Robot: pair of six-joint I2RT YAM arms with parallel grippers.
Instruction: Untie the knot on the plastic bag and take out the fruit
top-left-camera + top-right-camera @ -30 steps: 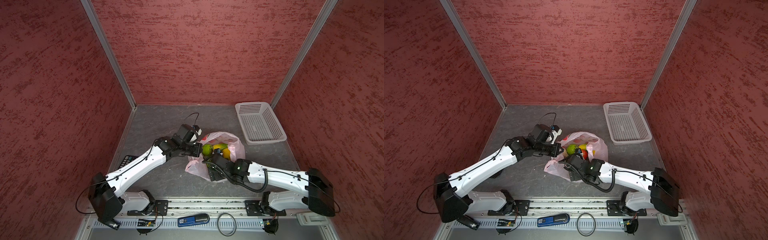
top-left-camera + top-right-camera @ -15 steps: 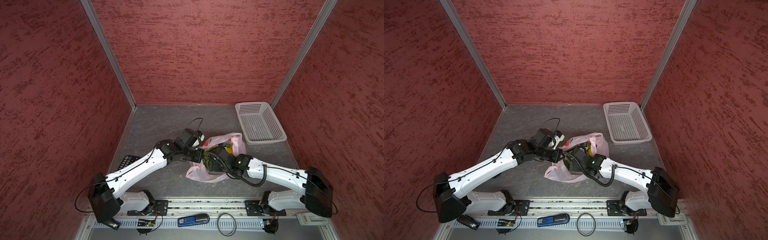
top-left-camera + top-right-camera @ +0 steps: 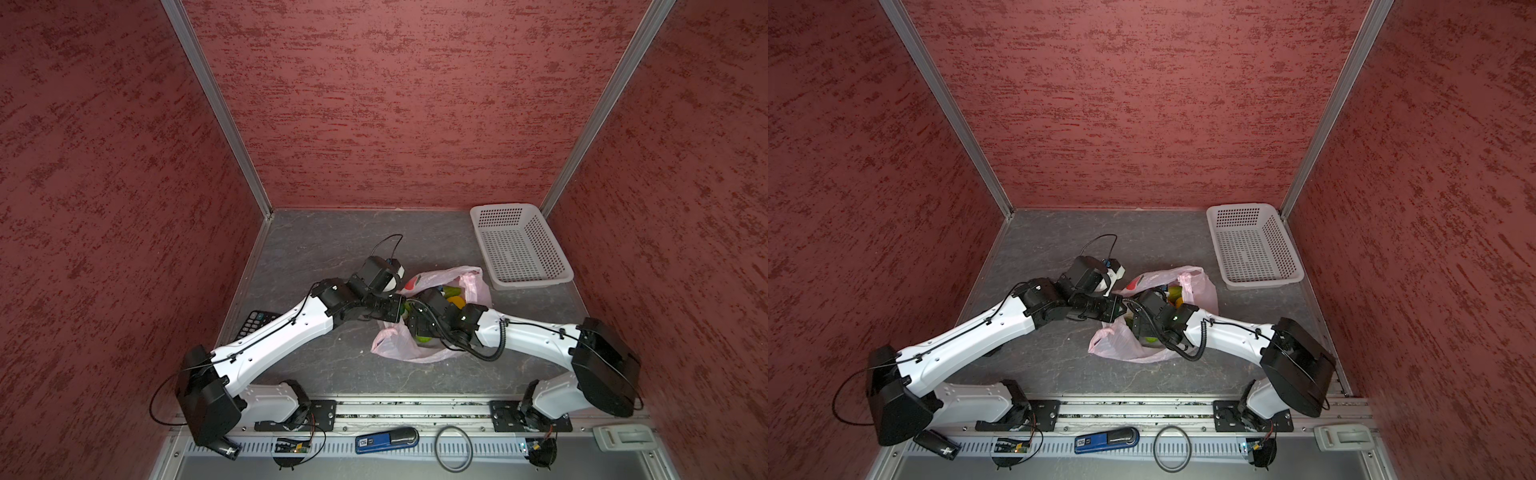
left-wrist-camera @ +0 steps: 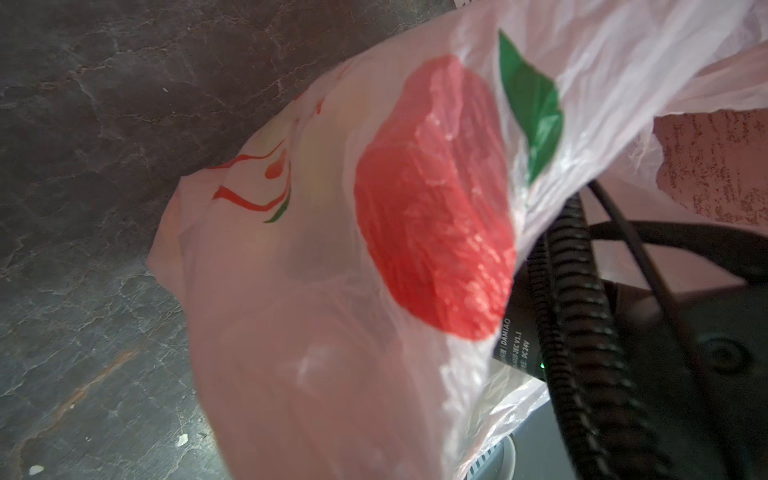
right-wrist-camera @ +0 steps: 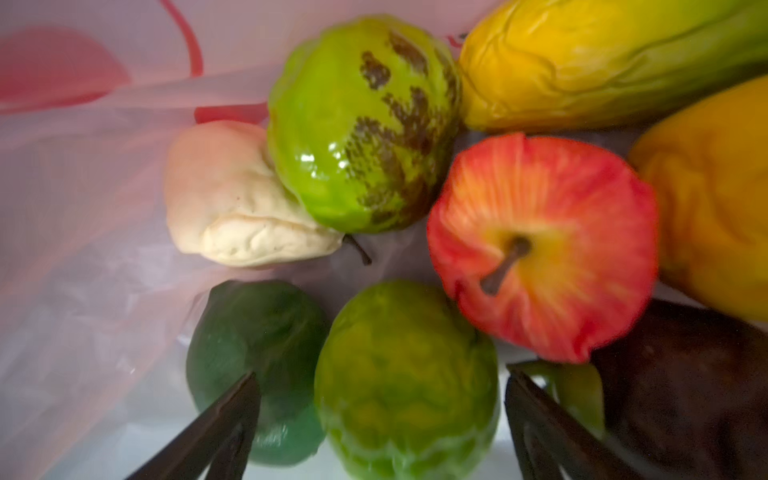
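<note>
Bag [image 3: 399,349] mid-floor, basket [image 3: 532,283] at its 1 o'clock. Mouth open, no knot seen. Left gripper [image 3: 395,309] at bag's 9 o'clock, closed, seems to pinch rim, film stretched up. Right gripper [image 5: 380,374] inside bag, entering from 3 o'clock, jaws spread wide, nothing held. Bumpy green fruit [image 5: 407,399] dead ahead between fingers [image 5: 224,419]; roundish, no long axis to match. Dark green fruit [image 5: 257,332] and apple [image 5: 540,249] just beside it. Right arm nearer. Likely next: descend, close.
</note>
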